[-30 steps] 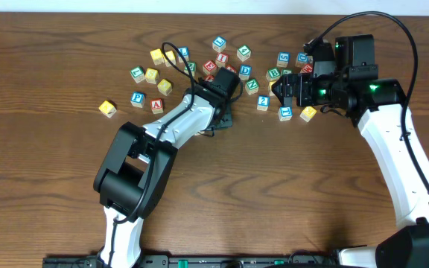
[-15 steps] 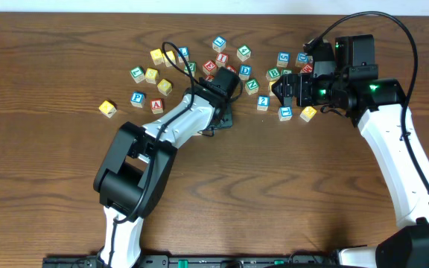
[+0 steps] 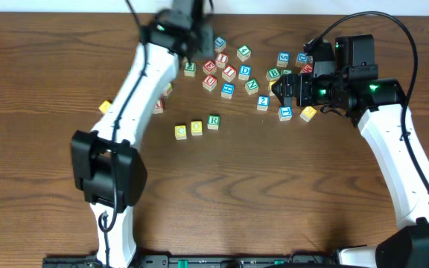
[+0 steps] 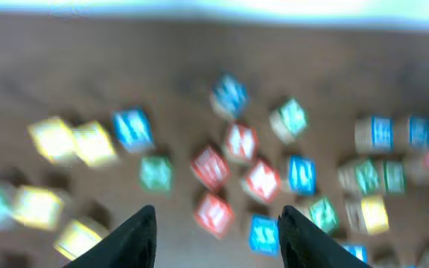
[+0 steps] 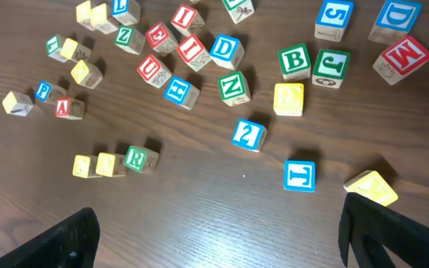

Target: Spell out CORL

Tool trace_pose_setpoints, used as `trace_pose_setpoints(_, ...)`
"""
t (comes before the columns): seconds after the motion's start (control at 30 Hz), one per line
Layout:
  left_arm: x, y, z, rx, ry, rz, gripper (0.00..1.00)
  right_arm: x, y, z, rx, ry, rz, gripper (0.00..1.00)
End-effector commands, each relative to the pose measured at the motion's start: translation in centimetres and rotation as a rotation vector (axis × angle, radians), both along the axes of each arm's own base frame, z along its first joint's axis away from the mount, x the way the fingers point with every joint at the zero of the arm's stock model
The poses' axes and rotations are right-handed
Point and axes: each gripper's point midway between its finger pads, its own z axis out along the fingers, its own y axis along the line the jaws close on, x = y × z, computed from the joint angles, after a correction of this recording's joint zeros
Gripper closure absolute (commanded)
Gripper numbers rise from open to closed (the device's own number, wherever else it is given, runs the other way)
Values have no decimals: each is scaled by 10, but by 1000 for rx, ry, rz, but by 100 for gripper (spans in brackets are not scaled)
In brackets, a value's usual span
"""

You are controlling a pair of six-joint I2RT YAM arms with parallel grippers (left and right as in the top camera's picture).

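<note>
Three cubes stand in a row on the wood: a yellow cube, a second yellow cube and a green R cube. My left gripper is blurred over the far pile of loose cubes, open, with nothing between its fingers. My right gripper hovers right of the row, open wide and empty. A blue-lettered cube and a tilted yellow cube lie near its right finger.
Several loose letter cubes are scattered along the back of the table, red, blue, green and yellow. A few more lie at the left beside the left arm. Bare wood spreads in front of the row.
My left arm has swung from the table's middle up to the far pile, its jaws wider. The row of three cubes now shows where it was. The right arm has not moved.
</note>
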Motion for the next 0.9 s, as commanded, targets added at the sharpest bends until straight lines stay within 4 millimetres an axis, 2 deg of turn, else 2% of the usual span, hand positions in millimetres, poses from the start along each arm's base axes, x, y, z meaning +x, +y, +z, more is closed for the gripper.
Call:
trace_pose_setpoints(0.0, 36, 48, 48, 33, -147, 90, 48, 3, 2, 4, -2, -12, 7, 1)
trace_pose_setpoints(0.03, 49, 61, 57, 23, -187, 119, 48, 3, 2, 4, -2, -12, 7, 1)
trace_pose_setpoints(0.1, 63, 71, 59, 18, -217, 140, 48, 3, 2, 4, -2, -12, 7, 1)
trace_pose_setpoints(0.2, 83, 74, 51, 22, -225, 157, 48, 3, 2, 4, -2, -12, 7, 1)
trace_pose_setpoints(0.27, 91, 77, 34, 45, -204, 178, 48, 3, 2, 4, -2, -12, 7, 1)
trace_pose_setpoints(0.37, 97, 78, -3, 67, -146, 188, 47, 3, 2, 4, -2, -12, 7, 1)
trace_pose_setpoints(0.43, 100, 81, -35, 81, -91, 214, 47, 3, 2, 4, -2, -12, 7, 1)
trace_pose_setpoints(0.47, 101, 82, -45, 83, -76, 222, 47, 3, 2, 4, -2, -12, 7, 1)
trace_pose_setpoints(0.53, 103, 83, -72, 85, -38, 250, 43, 3, 2, 4, -2, -12, 7, 1)
trace_pose_setpoints(0.7, 104, 81, -107, 78, 8, 299, 42, 3, 2, 4, -2, -12, 7, 1)
trace_pose_setpoints(0.87, 102, 59, -129, 88, 31, 271, 30, 3, 2, 4, -2, -12, 7, 1)
